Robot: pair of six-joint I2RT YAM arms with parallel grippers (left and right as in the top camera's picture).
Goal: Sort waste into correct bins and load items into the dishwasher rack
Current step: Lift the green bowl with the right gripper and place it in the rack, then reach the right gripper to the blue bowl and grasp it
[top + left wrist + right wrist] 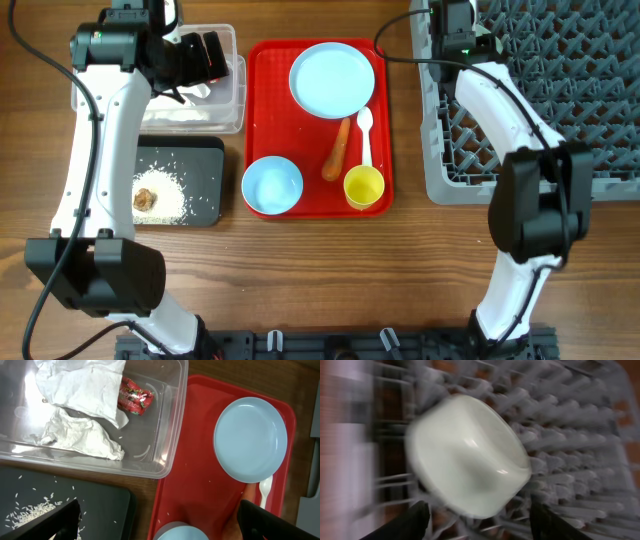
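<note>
In the left wrist view the clear tub (167, 435) holds crumpled white napkins (80, 390) and the red wrapper (135, 400). My left gripper (162, 525) is open and empty above the clear tub. The black tray holds rice (168, 188) and a brown lump (146, 198). The plate (332, 80), carrot (337, 150), spoon (365, 130), yellow cup (364, 187) and light-blue bowl (272, 186) lie on the red tray. My right gripper (477, 525) is part open over the rack (590, 120), at the tilted pale green bowl (470, 455). That view is blurred.
The red serving tray (262, 110) lies in the middle between the bins and the rack. The clear tub (232, 100) stands behind the black tray (200, 160) at the left. Bare wooden table runs along the front.
</note>
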